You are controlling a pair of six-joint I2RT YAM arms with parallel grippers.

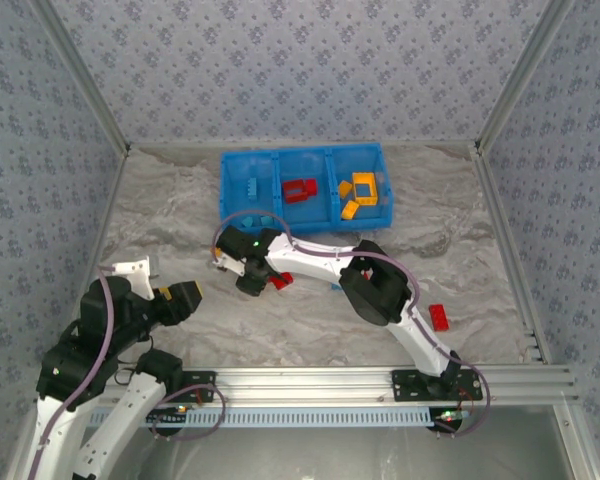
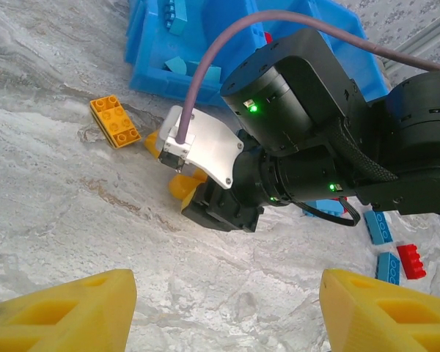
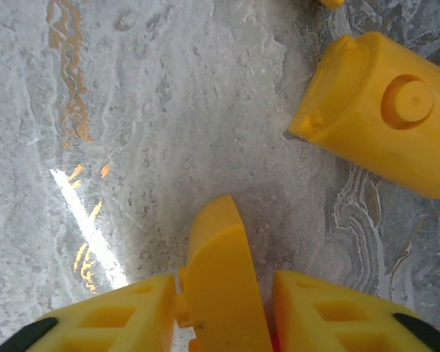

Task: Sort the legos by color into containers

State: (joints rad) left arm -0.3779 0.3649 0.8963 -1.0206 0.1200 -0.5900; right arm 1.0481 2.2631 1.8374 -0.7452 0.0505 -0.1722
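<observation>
The left hand point(image 2: 224, 308) hovers nearest the arm bases, well above the marbled table point(image 1: 170, 210). Its yellow fingers point(image 2: 66, 312) are spread wide with nothing between them. To the right, beside the right arm point(image 1: 380, 290), a lone red brick point(image 1: 440, 317) lies on the table.

Farther in, that arm reaches across to the left, and the right hand point(image 3: 224, 286) points down at the table. It has narrowed around a curved yellow piece point(image 3: 218, 242): one finger touches the piece and the other sits just beside it. Whether the grip is firm cannot be told. A rounded yellow piece point(image 3: 381, 110) lies near, just ahead. Under the arm rest two blue bricks point(image 2: 378, 226) and a small red brick point(image 2: 412, 260). An orange studded brick point(image 2: 114, 121) lies beyond the hand.

Farthest stands the blue bin point(image 1: 227, 200). Its left compartment holds blue pieces point(image 1: 250, 187), the middle holds a red frame point(image 1: 300, 190), and the right holds an orange frame point(image 1: 364, 186) with orange bricks point(image 1: 348, 209).
</observation>
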